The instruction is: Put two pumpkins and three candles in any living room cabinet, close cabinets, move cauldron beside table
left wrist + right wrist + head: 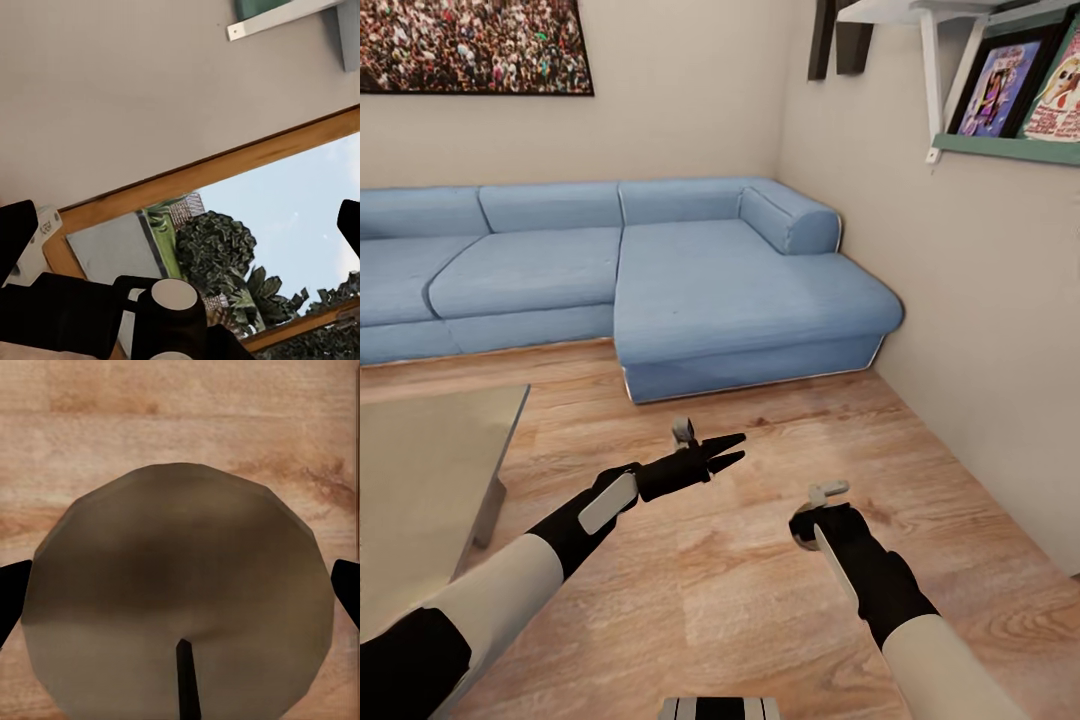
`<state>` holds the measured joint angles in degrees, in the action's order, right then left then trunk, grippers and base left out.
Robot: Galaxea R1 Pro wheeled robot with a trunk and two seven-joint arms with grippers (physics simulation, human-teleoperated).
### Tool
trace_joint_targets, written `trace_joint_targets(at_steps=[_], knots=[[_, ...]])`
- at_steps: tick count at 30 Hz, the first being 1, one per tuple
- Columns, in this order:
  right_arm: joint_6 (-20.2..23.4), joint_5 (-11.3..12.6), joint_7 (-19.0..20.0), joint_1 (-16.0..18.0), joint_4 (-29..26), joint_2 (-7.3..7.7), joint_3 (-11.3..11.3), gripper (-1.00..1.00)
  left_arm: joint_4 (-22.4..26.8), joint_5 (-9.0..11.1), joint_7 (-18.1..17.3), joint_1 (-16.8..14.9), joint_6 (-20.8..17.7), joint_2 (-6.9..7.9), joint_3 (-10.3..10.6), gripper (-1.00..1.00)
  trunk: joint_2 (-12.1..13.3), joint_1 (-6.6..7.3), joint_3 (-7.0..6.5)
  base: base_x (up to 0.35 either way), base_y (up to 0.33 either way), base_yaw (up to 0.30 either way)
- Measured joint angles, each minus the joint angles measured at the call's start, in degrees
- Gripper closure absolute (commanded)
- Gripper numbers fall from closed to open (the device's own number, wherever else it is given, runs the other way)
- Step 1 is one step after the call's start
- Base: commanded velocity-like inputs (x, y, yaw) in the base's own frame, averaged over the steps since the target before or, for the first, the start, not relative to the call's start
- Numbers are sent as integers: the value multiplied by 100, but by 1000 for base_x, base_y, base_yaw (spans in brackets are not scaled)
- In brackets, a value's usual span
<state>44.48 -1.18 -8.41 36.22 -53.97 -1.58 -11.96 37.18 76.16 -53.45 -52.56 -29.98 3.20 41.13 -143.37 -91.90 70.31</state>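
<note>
Head view: blue sofa (660, 270), open left claw (728, 452).

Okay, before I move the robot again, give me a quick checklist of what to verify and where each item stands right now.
1. Left end effector free: ok, its fingers are apart with nothing between them.
2. Right end effector load: a round grey-brown object sits between its fingertips; what it is, cannot tell.
3. Grip on that object firm: cannot tell.
4. Facing the cabinet: not ok, the head view looks at the blue sofa and a corner of wall.
5. Left arm apart from the table: ok, wood floor shows between them.
</note>
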Motion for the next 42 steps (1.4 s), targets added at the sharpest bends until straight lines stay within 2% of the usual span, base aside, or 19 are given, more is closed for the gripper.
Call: trace_joint_targets(at_steps=[9,21,26,30,42], knots=[[0,1,0,0,5,0,0,100,4,-3,2,0,0,-4,2,-100,12,23,-199,0,0,1],[-1,17,0,0,38,-24,0,100,0,-3,5,-3,-9,-4,8,-100,491,285,-415,0,0,0],[-7,17,0,0,59,-34,0,100,11,-2,139,-6,-8,-4,9,-100,691,395,-505,0,0,11],[-13,16,0,0,76,-42,0,100,197,3,301,-7,-9,2,1,-100,852,483,-577,0,0,199],[-17,32,0,-1,87,-44,-3,100,255,3,327,-1,-9,5,0,-100,1333,746,-792,0,0,280]])
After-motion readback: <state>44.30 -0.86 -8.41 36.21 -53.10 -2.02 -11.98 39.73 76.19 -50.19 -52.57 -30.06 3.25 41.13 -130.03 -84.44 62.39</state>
